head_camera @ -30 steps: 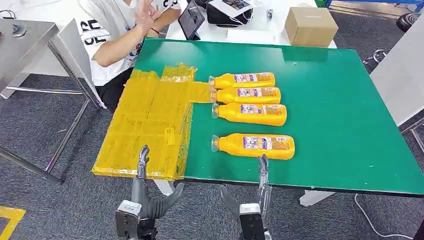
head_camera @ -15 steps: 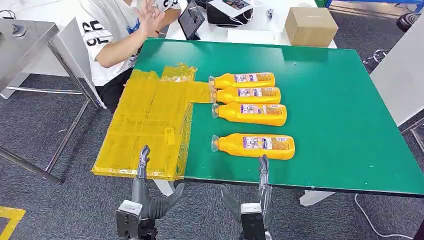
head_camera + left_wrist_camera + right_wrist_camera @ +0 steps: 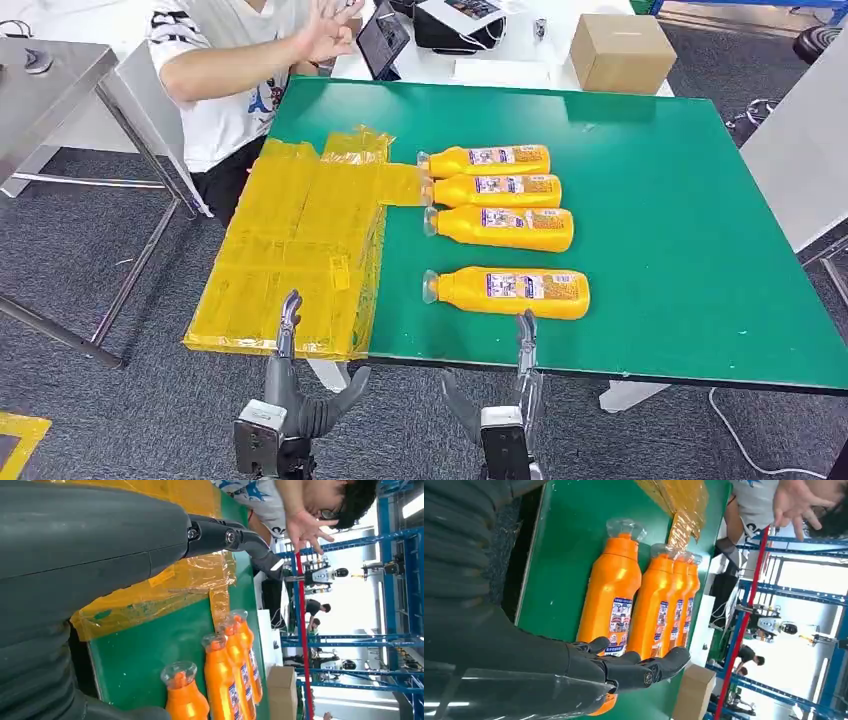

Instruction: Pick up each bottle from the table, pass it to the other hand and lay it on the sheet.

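The wide green-topped table took up most of the head view, w/ a crinkled yellow plastic sheet spread over its left part and hanging a bit past the left edge. A person in a white printed T-shirt sat at the far-left corner, one raised hand w/ fingers spread, above the table edge. A brown cardboard box stood on a white surface beyond the far edge.

Four orange plastic bottles w/ clear caps lay on their sides on the green top, caps toward the sheet. Three sat in a tight row, touching or nearly so: far bottle, second bottle, third bottle. The far two had caps at or over a strip of the sheet. The nearest bottle lay apart from the row, closer to the robot, wholly on green. None rested on the main sheet area.

Both hands were held in front of the near table edge, above the table's height. Left hand was released, fingers apart, grasping nothing, in front of the sheet's near edge. Right hand was likewise released and empty, fingers spread, just before the nearest bottle; in the right wrist view its dark fingers overlapped that bottle w/o visible contact.
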{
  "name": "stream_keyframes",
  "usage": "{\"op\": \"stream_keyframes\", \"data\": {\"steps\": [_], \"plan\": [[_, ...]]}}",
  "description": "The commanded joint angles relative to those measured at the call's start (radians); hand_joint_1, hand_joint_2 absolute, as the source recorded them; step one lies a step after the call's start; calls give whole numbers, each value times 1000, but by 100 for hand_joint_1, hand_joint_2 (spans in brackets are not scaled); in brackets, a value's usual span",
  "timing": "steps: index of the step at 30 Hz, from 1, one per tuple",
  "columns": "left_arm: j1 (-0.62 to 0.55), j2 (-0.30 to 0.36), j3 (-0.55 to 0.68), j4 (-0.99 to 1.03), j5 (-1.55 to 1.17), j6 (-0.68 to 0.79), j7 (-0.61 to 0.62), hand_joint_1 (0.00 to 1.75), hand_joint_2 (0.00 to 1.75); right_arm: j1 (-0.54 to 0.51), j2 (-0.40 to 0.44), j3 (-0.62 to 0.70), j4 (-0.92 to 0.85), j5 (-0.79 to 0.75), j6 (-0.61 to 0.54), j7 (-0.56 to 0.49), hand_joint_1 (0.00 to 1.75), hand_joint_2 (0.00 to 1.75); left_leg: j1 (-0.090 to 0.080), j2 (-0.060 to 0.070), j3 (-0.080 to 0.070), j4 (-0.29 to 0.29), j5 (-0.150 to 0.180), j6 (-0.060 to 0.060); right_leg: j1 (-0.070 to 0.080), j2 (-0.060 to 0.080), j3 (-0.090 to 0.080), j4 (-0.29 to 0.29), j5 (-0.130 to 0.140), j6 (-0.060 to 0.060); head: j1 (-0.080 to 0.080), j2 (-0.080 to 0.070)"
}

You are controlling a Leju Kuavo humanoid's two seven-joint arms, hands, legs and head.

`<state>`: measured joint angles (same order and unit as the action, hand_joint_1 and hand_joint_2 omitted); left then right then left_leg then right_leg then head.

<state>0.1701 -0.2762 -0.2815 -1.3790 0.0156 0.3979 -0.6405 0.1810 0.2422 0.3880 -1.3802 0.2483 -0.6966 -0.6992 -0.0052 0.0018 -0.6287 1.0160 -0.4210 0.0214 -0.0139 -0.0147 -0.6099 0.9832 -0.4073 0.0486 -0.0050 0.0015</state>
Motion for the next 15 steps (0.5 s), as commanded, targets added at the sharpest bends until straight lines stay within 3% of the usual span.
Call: {"op": "stream_keyframes", "data": {"steps": [1, 6, 8, 15], "plan": [[-11, 6, -27, 27, -4, 4, 1, 0, 175, 0, -4, -48, -11, 71, -2, 1, 0, 175, 1, 0, 6, -1, -2, -2, 1, 1, 6, -2, -2, -2, 0, 0], [-67, 19, -4, 23, -64, -3, -32, 0, 175, -89, -59, -126, -106, 179, 5, 32, 0, 175, 1, -1, 7, -1, -3, -2, 1, 1, 7, -1, -2, -2, 0, 0], [-95, 12, 22, 28, -80, -22, -24, 0, 175, -132, -73, -160, -121, 195, 45, 77, 0, 175, 0, -1, 0, 0, 1, 0, 0, 0, 0, 0, 1, -1, 0, 0], [-374, -5, 124, 274, -77, -129, -7, 0, 175, -496, -133, -254, 167, 196, 184, 177, 0, 175, 0, 1, 2, -2, 4, 1, 0, 1, 2, -2, 5, -3, 0, 0]]}}
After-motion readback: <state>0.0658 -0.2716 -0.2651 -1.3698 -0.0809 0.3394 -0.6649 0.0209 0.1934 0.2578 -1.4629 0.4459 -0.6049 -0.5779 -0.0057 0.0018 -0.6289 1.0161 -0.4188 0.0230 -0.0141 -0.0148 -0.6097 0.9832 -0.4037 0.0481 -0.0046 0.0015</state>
